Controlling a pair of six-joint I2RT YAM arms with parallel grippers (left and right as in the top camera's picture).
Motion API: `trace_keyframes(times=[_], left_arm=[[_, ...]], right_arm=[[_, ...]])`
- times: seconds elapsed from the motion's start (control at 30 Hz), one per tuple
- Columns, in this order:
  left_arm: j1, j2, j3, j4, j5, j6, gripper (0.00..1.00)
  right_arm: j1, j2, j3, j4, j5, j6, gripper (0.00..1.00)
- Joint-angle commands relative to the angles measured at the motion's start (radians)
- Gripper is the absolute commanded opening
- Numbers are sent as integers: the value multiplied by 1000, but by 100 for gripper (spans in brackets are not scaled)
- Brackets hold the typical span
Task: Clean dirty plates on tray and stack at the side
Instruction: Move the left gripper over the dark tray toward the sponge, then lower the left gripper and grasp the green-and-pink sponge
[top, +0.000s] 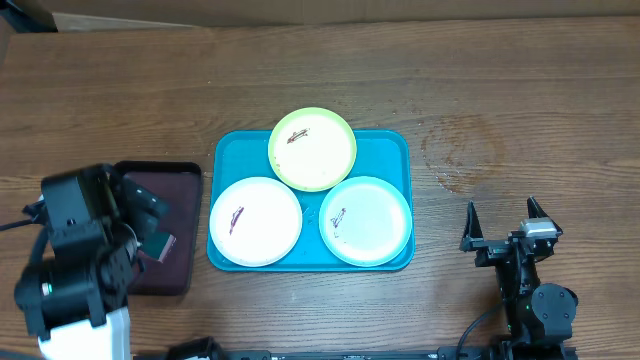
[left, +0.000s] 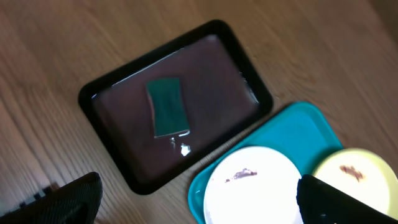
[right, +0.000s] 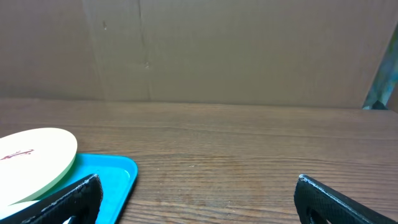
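A: Three plates, all on the tray?

B: Yes. On the large turquoise rectangular plastic tray (top: 238, 152), the round yellow-green plastic plate (top: 312, 148) sits at 12 o'clock and overhangs the far rim. The round white plastic plate (top: 255, 221) is at 8 o'clock against the left rim. The round white plastic plate with a pale teal rim (top: 366, 220) is at 4 o'clock against the right rim. Each carries a small dark smear.

A: Room around it?

B: Bare brown wooden table (top: 500, 90) spreads wide at 12 and 3 o'clock. At 9 o'clock a dark maroon black-rimmed rectangular tray (top: 180, 185) lies just beside it, with a thin strip of wood between.

A: Grippers?

B: The right gripper (top: 502, 214), at 4 o'clock and well apart from the turquoise tray, has its fingers spread wide and holds nothing. The left gripper (left: 200, 202) hangs over the maroon tray, likewise spread and empty.

A: Anything only the wrist views show?

B: The left wrist view shows a green rectangular sponge (left: 168, 106) lying flat in the maroon tray; from overhead the arm half hides it. The right wrist view shows a brown cardboard wall (right: 217, 50) along the table's far edge.
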Motion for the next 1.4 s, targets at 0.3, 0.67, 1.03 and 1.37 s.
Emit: trace_keyframes(times=[0.3, 0.67, 1.03, 1.37], left_arm=[[82, 278, -33, -21, 7, -106, 100], [318, 563, -46, -11, 311, 136, 100], [375, 712, -46, 90, 348, 254, 98], [365, 714, -186, 297, 351, 244, 100]], right_arm=[[-5, -8, -10, 6, 3, -3, 100], [-5, -8, -10, 6, 3, -3, 100], [-5, -8, -10, 6, 3, -3, 100], [-5, -8, -10, 6, 3, -3, 100]])
